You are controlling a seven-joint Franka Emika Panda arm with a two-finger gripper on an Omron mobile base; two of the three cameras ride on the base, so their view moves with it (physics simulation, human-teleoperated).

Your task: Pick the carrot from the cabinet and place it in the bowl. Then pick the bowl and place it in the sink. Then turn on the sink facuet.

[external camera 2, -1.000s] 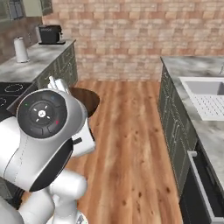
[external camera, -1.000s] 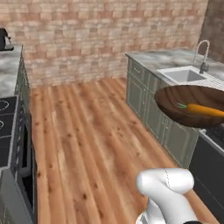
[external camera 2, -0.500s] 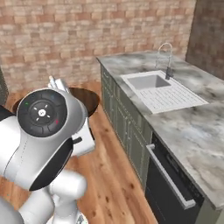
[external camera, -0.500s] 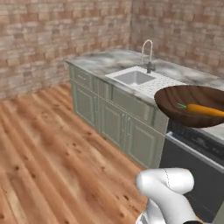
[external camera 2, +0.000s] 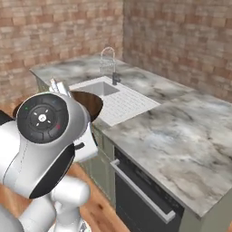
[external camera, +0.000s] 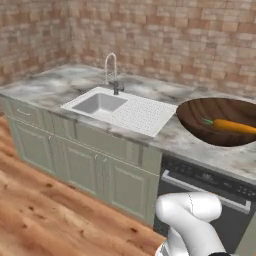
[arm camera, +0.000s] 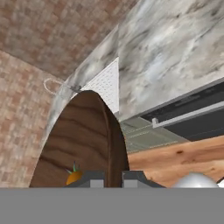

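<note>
Wooden bowl [external camera: 210, 124], one carrot [external camera: 234, 126] inside

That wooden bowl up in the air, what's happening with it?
The white robot arm is carrying the wide dark brown wooden bowl, its fingers clamped on the rim. A small orange carrot lies inside. The bowl hangs in front of the marble counter, right of the white sink with its chrome faucet, not yet in the basin.
</note>
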